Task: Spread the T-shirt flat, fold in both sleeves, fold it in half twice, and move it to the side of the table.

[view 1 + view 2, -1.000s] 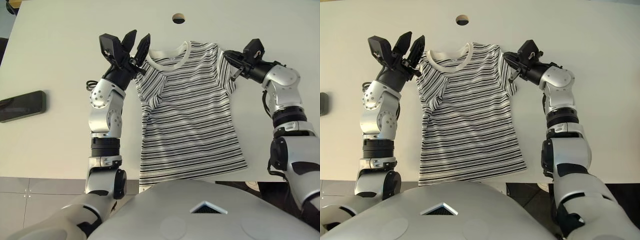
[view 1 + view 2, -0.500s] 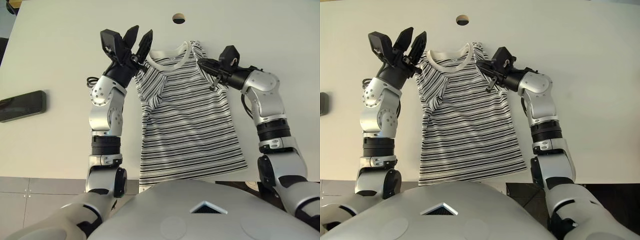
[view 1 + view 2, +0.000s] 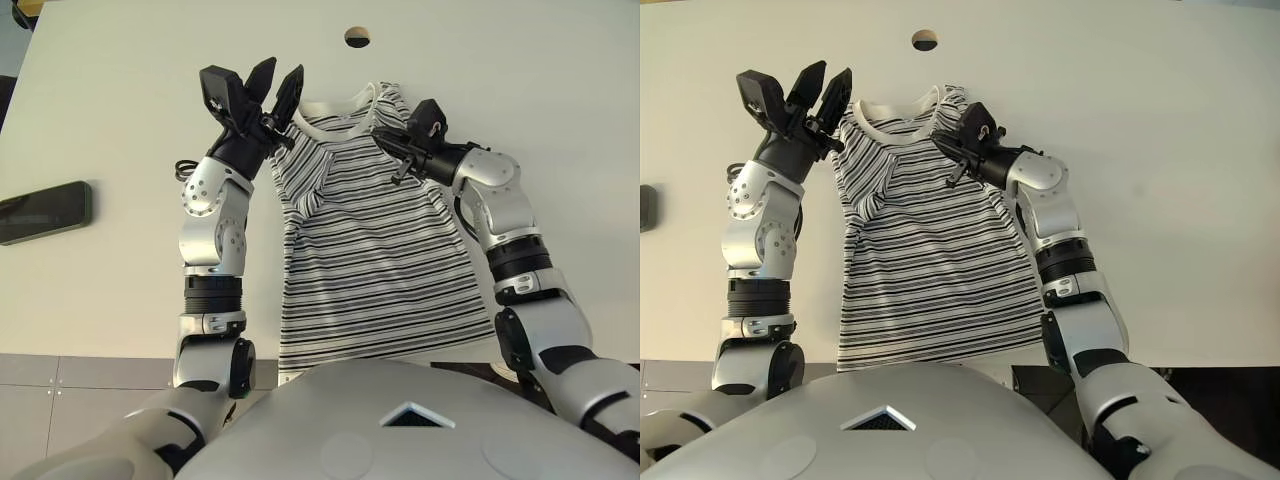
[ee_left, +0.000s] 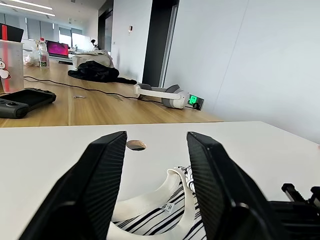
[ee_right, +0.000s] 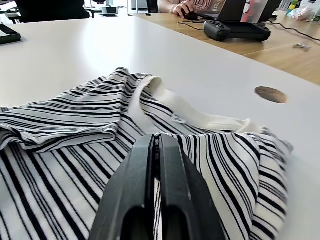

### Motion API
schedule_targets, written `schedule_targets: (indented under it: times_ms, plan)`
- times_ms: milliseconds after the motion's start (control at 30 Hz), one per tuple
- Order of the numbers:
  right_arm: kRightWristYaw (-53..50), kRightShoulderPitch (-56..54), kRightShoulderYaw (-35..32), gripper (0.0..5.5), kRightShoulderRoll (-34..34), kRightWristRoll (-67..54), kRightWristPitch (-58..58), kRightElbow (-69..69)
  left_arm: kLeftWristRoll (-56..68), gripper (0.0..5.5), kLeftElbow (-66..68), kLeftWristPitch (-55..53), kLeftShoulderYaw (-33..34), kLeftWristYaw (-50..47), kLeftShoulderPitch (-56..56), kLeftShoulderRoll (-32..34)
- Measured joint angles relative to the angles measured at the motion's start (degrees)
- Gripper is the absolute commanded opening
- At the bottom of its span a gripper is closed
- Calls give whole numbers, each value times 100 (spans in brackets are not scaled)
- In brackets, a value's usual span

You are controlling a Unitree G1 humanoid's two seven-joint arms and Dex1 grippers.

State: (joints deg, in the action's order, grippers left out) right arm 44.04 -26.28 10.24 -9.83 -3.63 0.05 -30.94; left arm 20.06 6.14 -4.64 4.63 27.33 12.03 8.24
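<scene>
Pulls the right sleeve [image 3: 394,103] of the striped T-shirt [image 3: 375,250] in from the outer edge, where pinched a second ago, to the upper chest just right of the collar [image 3: 340,112]. Leaves that side of the garment narrower than a second ago, with the shoulder cloth doubled over beside the neckline. Keeps the left jaws where seen a second ago, raised beside the shirt's left shoulder, above the already bunched left sleeve [image 3: 305,185].

Lies front up on the white tabletop [image 3: 120,90], collar toward the far side near a round hole [image 3: 357,37], hem at the near edge. Sits between the two arms, with the right jaws over the chest and the left jaws just off the collar's left end.

Pinches striped cloth with the right jaws pressed together, tips low on the folded-in sleeve, as in the right wrist view. Holds the left jaws part open, gripping nothing, and frames the collar and the hole between the two black fingers [image 4: 105,190] in the left wrist view; cannot tell whether those tips touch the cloth. Shares the tabletop with a dark flat device [image 3: 40,212] well off to the left.
</scene>
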Motion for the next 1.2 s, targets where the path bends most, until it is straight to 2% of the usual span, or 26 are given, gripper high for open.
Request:
schedule_targets:
  times_ms: [100,367,433,633,900,1033,1200]
  plan:
    - [33,0,3,15,30,-5,42,-1,1,223,0,-2,1,-3,0,-17]
    - [268,12,28,153,70,-122,209,200,1,223,2,-4,5,-2,1,-51]
    - [339,38,66,169,70,-179,307,371,1,223,5,-4,5,0,1,-53]
    - [493,47,23,169,60,-402,633,707,1,223,46,-4,5,10,5,-65]
    - [137,-755,-151,169,64,-283,134,-44,2,223,180,-1,9,35,129,-107]
    - [-182,-1285,-167,169,108,-7,-413,-805,2,223,219,0,10,40,138,-119]
    - [-932,-1708,506,169,53,1208,-1468,-2485,2,223,232,2,10,42,163,-153]
